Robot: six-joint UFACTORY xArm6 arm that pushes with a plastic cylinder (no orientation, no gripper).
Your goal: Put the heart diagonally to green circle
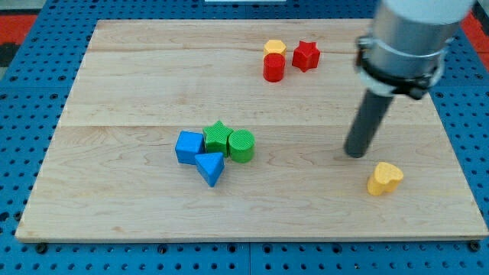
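Arm enters from view's top right, wide grey cylindrical body with dark collar clamped round its lower edge. Straight dark rod runs down from collar, leaning slightly toward view's left. My tip (354, 153) rests on table surface at view's right, lower half. No block touching tip; rod fully visible.

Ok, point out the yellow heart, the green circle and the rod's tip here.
yellow heart (384, 178), camera view, top face.
green circle (241, 145), camera view, top face.
my tip (355, 153), camera view, rod's very end, up-left of the heart.
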